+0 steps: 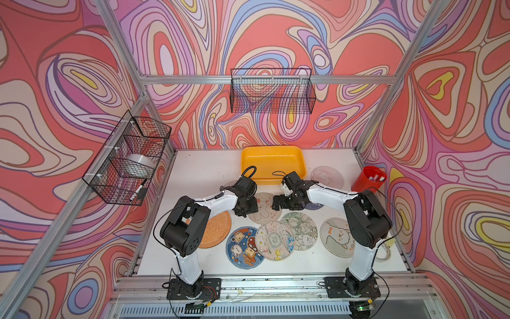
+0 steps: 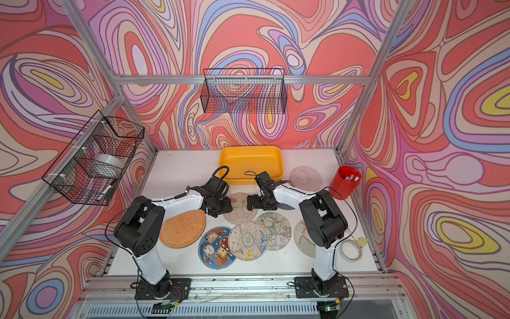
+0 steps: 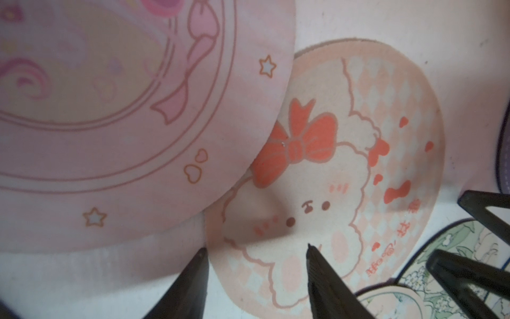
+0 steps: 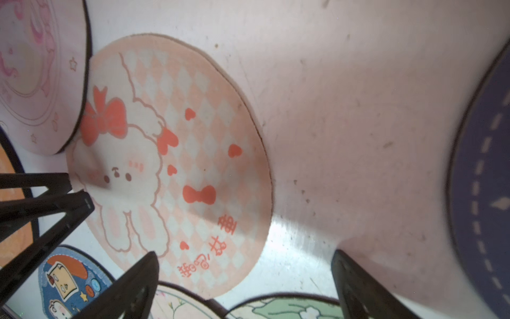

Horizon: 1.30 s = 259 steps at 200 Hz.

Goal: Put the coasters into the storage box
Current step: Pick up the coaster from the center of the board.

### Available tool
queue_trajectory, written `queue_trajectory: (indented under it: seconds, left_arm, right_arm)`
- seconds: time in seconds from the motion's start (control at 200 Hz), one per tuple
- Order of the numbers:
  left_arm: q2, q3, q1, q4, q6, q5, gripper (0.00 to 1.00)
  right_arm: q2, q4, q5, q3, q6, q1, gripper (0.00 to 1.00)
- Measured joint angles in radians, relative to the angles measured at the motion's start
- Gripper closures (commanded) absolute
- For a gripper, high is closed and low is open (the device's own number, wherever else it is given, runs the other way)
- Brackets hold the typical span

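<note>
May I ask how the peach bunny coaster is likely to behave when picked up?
The peach bunny coaster looks thin, so probably light and bendy. It lies flat on the table, so its edge may be hard to catch. The pink coaster overlaps it, so lifting might shift that.

Navy coaster (image 4: pixel 480 179), blurred, partly past the edge

Swirl-patterned pink walls (image 1: pixel 276 33), aluminium frame (image 1: pixel 187 79), white tabletop (image 1: pixel 198 171).
</note>
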Motion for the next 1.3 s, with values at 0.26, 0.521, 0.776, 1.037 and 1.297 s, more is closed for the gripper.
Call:
queue_trajectory:
  seconds: [0.26, 0.521, 0.776, 1.037, 1.297]
  left_arm:
    - [0.016, 0.016, 0.000, 0.000, 0.008, 0.002, 0.46]
    - [0.034, 0.036, 0.000, -0.003, 0.027, 0.006, 0.49]
    - [0.058, 0.068, 0.001, -0.019, 0.046, 0.016, 0.51]
    - [0.063, 0.073, 0.001, -0.019, 0.053, 0.020, 0.51]
    - [0.063, 0.073, 0.000, -0.011, 0.053, 0.024, 0.51]
  right_arm:
    - [0.029, -0.005, -0.010, 0.035, 0.000, 0.000, 0.05]
    - [0.042, -0.006, -0.026, 0.045, -0.008, 0.000, 0.19]
    - [0.067, -0.007, -0.050, 0.069, -0.011, -0.001, 0.30]
    - [0.079, -0.006, -0.065, 0.074, -0.012, -0.001, 0.55]
    - [0.089, -0.006, -0.075, 0.074, -0.002, 0.000, 0.96]
